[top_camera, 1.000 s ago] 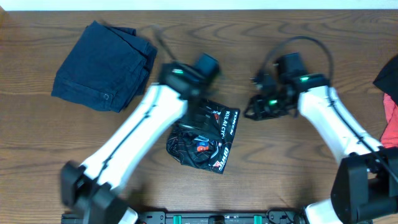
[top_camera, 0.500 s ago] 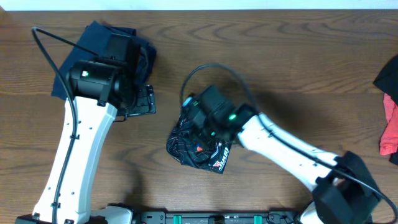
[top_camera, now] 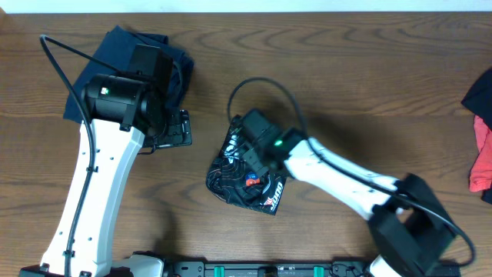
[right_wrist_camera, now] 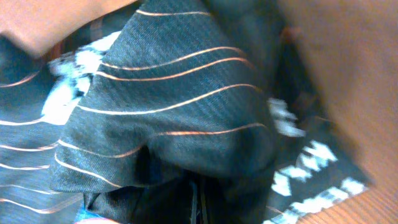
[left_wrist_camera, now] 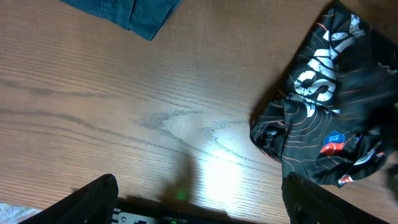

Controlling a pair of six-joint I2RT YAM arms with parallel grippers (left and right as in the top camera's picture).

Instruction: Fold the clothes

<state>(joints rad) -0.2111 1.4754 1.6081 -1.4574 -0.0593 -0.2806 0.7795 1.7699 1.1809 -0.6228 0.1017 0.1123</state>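
The black jersey (top_camera: pixel 237 185) with thin orange lines and white lettering lies crumpled in a heap at the table's middle front. My right gripper (top_camera: pixel 247 150) is down on the heap's upper edge. In the right wrist view the jersey (right_wrist_camera: pixel 174 93) fills the frame, and the right gripper's fingers (right_wrist_camera: pixel 198 199) are pressed together with the fabric bunched around them. My left gripper (top_camera: pixel 175 128) is open and empty, to the left of the jersey, above bare table. In the left wrist view its fingers (left_wrist_camera: pixel 199 205) are spread wide, with the jersey (left_wrist_camera: pixel 329 118) at the right.
A folded navy denim garment (top_camera: pixel 96 73) lies at the back left, partly under my left arm, and shows at the top of the left wrist view (left_wrist_camera: pixel 124 12). A red/pink garment (top_camera: pixel 483 165) and a dark cloth (top_camera: pixel 478 96) lie at the right edge.
My left arm swung from the jersey to the left, next to the navy garment. My right arm swung in from the right onto the jersey and has shifted slightly lower on it.
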